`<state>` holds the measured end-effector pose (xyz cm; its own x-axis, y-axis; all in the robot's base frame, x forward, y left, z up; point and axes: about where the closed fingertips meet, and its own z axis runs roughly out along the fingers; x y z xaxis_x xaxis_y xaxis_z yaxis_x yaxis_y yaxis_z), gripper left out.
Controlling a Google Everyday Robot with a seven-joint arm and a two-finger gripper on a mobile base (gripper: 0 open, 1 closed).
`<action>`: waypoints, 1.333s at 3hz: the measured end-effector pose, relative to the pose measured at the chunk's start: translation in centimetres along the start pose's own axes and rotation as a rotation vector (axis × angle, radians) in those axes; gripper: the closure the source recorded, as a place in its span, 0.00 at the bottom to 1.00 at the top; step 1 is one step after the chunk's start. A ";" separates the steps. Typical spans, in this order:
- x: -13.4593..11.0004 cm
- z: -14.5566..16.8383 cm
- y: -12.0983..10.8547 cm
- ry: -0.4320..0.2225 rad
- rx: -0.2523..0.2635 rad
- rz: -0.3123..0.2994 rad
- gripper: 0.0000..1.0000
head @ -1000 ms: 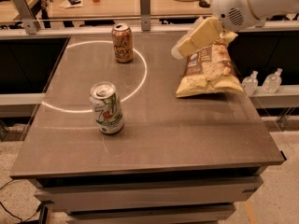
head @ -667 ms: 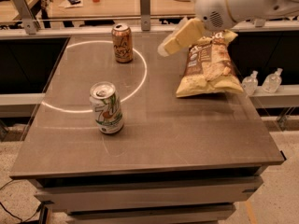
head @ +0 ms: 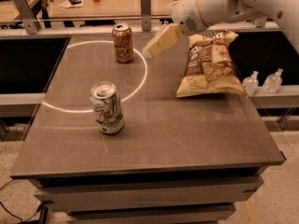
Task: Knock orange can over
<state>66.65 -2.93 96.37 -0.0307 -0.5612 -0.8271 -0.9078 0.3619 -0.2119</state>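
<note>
The orange can point(head: 123, 43) stands upright at the far side of the grey table point(head: 177, 134), orange-copper with pale lettering and a silver top. My gripper point(head: 148, 52) hangs from the white arm coming in from the upper right. Its pale yellow fingers point(head: 161, 40) point down and left, with the tip a short way to the right of the can and apart from it. It holds nothing.
A white-and-green 7UP can point(head: 107, 108) stands upright at the front left. A bag of chips point(head: 209, 64) lies at the right, under the arm. Two small clear bottles point(head: 262, 82) stand off the table's right edge. A rail runs behind the table.
The arm and gripper have moved left, from over the chip bag to just right of the orange can. Both cans and the bag have not moved.
</note>
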 end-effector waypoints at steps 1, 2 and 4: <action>1.1 2.9 -0.9 -0.014 -0.047 0.034 0.00; 1.1 2.9 -0.9 -0.014 -0.047 0.034 0.00; 2.1 5.7 -1.7 -0.042 -0.029 0.100 0.00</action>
<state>70.48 -0.44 91.99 -0.1043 -0.4913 -0.8647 -0.9128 0.3926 -0.1130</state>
